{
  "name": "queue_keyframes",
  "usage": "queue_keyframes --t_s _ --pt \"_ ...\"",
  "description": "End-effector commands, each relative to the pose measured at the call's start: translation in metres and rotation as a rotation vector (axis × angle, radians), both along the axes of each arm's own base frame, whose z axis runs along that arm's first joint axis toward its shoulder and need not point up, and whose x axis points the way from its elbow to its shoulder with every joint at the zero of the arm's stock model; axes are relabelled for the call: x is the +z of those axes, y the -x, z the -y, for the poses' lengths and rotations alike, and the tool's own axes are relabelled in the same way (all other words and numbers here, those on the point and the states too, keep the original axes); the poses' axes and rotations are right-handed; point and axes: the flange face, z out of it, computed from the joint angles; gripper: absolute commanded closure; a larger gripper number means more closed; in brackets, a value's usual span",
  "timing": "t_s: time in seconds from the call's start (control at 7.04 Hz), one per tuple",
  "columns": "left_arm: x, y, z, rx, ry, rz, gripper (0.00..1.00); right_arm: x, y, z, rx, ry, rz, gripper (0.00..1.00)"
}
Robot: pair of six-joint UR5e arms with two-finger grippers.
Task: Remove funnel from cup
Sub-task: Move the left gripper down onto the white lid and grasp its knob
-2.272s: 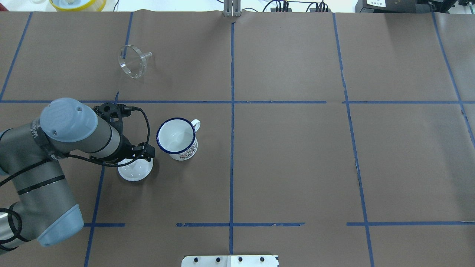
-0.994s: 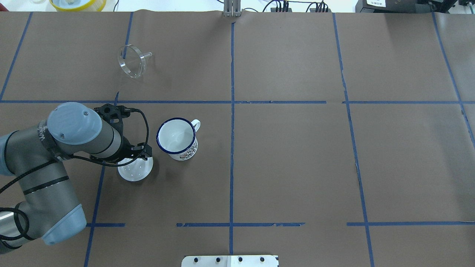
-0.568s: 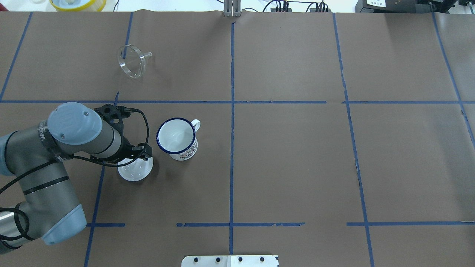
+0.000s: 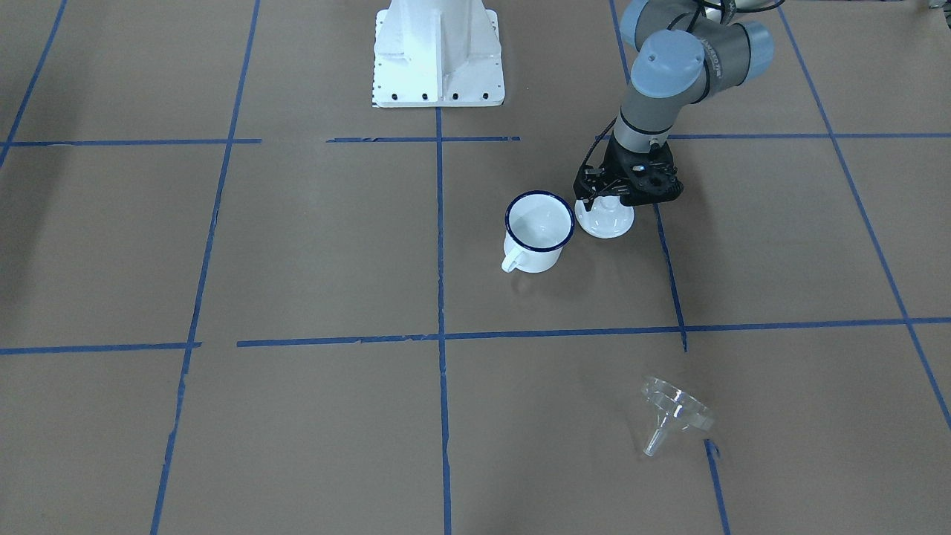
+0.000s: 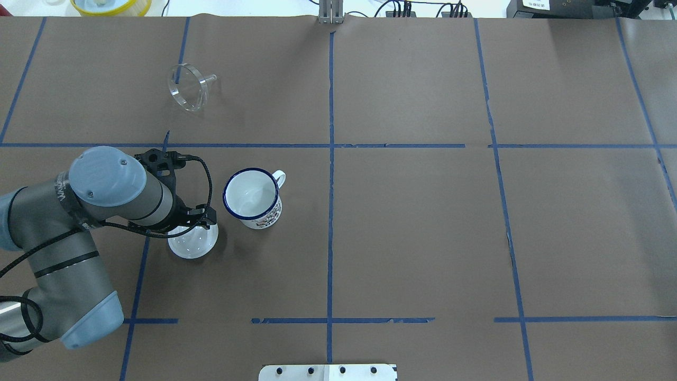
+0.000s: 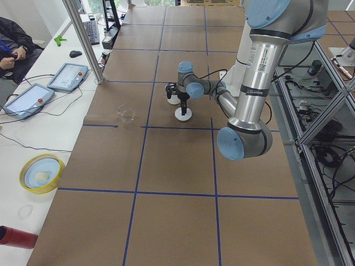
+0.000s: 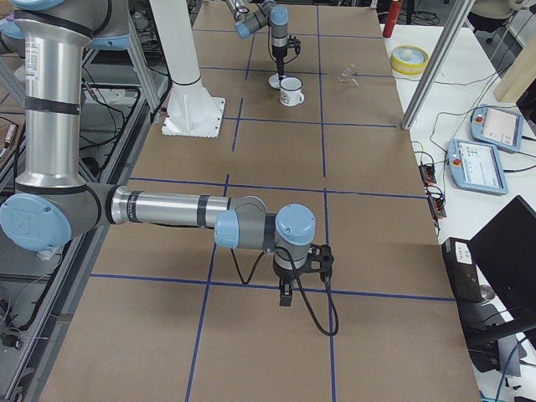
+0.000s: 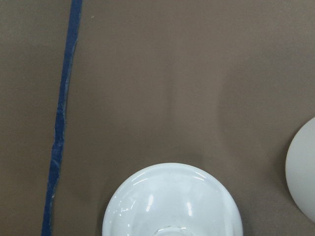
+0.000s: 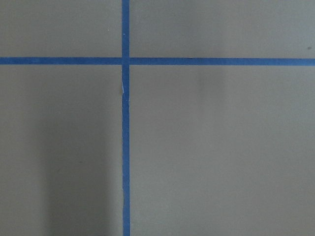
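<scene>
The clear funnel [image 4: 672, 412] lies on its side on the brown paper, far from the cup, and also shows in the overhead view [image 5: 189, 92]. The white cup [image 4: 539, 230] with a dark blue rim stands upright and empty [image 5: 253, 197]. My left gripper [image 4: 611, 199] points down right over a round white knobbed lid [image 4: 605, 221] beside the cup; I cannot tell whether its fingers are shut on the knob. The left wrist view shows the lid [image 8: 172, 201] just below the camera. My right gripper [image 7: 286, 295] hangs over bare paper far from both; I cannot tell its state.
Blue tape lines [image 5: 330, 159] cross the brown paper. The robot's white base [image 4: 438, 52] stands at the table's near edge. A yellow-rimmed dish [image 5: 111, 5] sits off the far left corner. The cup's side [image 8: 302, 177] shows at the left wrist view's right edge.
The left arm shifted slightly about two seconds ago and has held still over the lid since. Funnel, cup and lid have not moved.
</scene>
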Motion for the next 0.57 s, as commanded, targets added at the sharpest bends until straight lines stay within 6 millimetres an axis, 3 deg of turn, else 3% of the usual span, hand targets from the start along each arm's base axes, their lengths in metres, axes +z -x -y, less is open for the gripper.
queue_keyframes --t_s 0.0,0.14,0.28,0.43 --pt "0.0000 -0.0008 0.0002 0.000 0.000 0.000 0.09 0.0000 0.0000 0.0000 0.000 0.000 0.000 0.00" --pt "-0.0009 -0.0010 0.0004 -0.001 0.000 -0.001 0.36 0.0000 0.0000 0.0000 0.000 0.000 0.000 0.00" --pt "-0.0017 -0.0008 0.0001 0.000 0.001 -0.003 0.81 0.0000 0.0000 0.0000 0.000 0.000 0.000 0.00" --pt "-0.0036 0.0006 0.0001 -0.001 0.000 -0.007 1.00 0.0000 0.0000 0.0000 0.000 0.000 0.000 0.00"
